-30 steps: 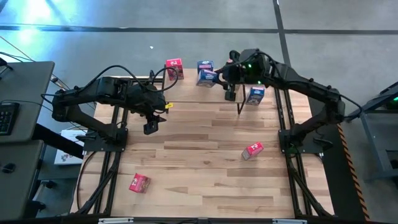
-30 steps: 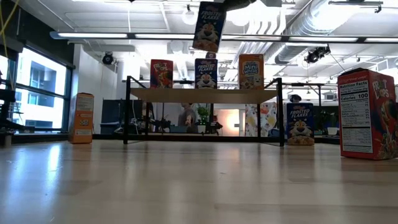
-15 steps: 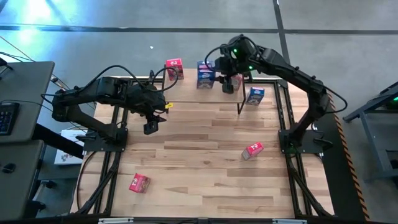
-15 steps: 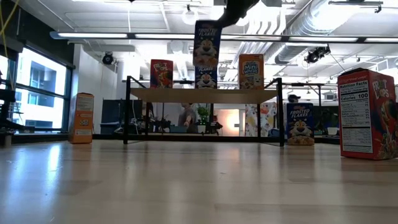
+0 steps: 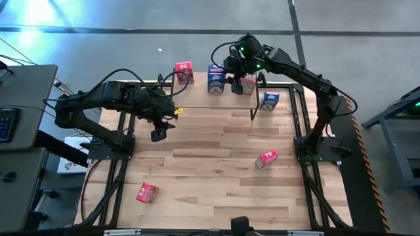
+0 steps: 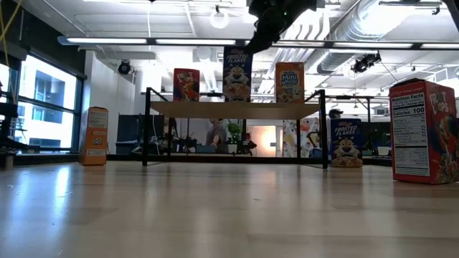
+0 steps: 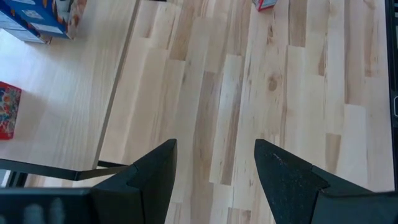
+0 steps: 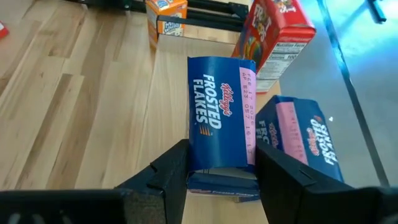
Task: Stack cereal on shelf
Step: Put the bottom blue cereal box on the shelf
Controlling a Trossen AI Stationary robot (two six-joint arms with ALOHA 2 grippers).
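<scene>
The shelf (image 6: 215, 109) stands along the table's far edge, and a red cereal box (image 6: 186, 84) and an orange one (image 6: 290, 82) stand on it. My right gripper (image 6: 258, 36) hangs over the shelf's middle, shut on a blue Frosted Flakes box (image 6: 237, 74). That box is upright, its lower end at plank height, and hides another blue box (image 8: 305, 143) behind it. I cannot tell whether it rests on the plank. My left gripper (image 7: 214, 165) hangs open over the table's left half (image 5: 159, 134), with nothing between its fingers. My right gripper pinches the blue box's upper end (image 8: 217, 163) between its two fingers, one on each broad face. The fingers come slanting down from above and from the table's right. The box stands upright below them, its printed front toward the table's near edge.
On the tabletop lie a red box (image 5: 266, 158) at the right, another red box (image 5: 147, 193) near the front left, and a blue box (image 5: 269, 99) beside the shelf's right legs. An orange box (image 6: 94, 136) stands left of the shelf.
My right gripper has carried the blue box toward the table's far left and down, tipping further downward. The box, high above the shelf and tilted a second ago, now stands upright at plank level in front of the shelf's blue box.
</scene>
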